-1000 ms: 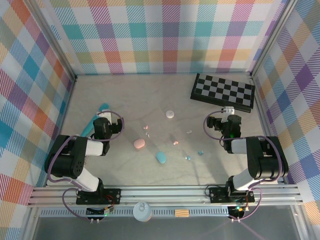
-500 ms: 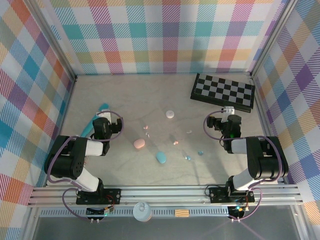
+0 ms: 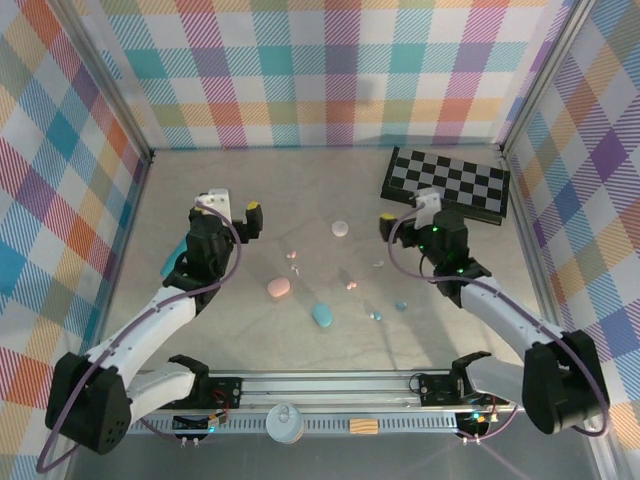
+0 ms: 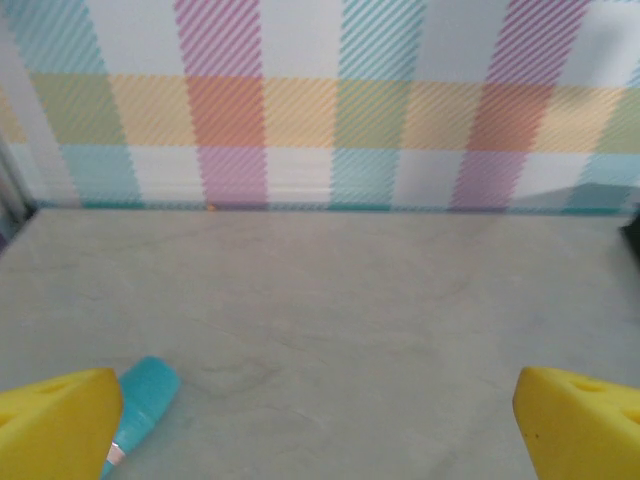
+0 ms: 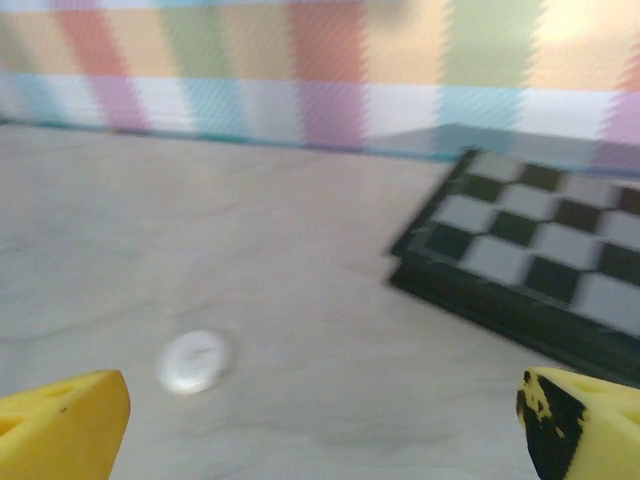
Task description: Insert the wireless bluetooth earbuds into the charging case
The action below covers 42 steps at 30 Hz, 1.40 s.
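The left hand (image 3: 232, 205) and right hand (image 3: 407, 208) gape wide, empty. The tiny pastel plastic earbuds (image 3: 352, 285) lie scattered on the pale tabletop (image 3: 250, 180) near the pink pebble-shaped case (image 3: 278, 288). A pinch could flick them away, and the case seems shut.

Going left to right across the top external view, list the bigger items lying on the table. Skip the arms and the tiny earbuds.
teal tube → pink case → light blue case → white case → checkerboard

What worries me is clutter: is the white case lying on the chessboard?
No, in the right wrist view the white case lies on the bare tabletop, apart from and left of the chessboard.
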Each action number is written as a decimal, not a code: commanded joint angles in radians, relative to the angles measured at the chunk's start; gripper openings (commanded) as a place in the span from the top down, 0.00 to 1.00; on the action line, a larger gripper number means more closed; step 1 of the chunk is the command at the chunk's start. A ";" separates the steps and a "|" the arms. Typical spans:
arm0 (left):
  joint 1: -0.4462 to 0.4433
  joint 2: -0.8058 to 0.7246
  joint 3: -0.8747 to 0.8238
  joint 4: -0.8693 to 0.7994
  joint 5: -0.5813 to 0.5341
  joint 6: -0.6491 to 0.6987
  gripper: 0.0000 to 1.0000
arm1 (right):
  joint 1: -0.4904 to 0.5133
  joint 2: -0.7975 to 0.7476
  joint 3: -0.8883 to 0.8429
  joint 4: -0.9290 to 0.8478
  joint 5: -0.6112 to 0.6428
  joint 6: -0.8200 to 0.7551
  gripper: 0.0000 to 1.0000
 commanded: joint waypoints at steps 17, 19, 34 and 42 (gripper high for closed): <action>-0.010 -0.140 0.121 -0.556 0.217 -0.263 0.00 | 0.691 0.118 0.087 -0.530 0.155 0.358 0.01; -0.010 -0.139 0.120 -0.557 0.219 -0.261 0.00 | 0.708 0.171 0.108 -0.540 0.150 0.376 0.00; -0.010 -0.146 0.109 -0.597 0.214 -0.247 0.00 | 0.733 0.483 0.293 -0.625 0.097 0.331 0.32; -0.010 -0.159 0.121 -0.623 0.217 -0.244 0.00 | 0.742 0.546 0.324 -0.639 0.086 0.317 0.40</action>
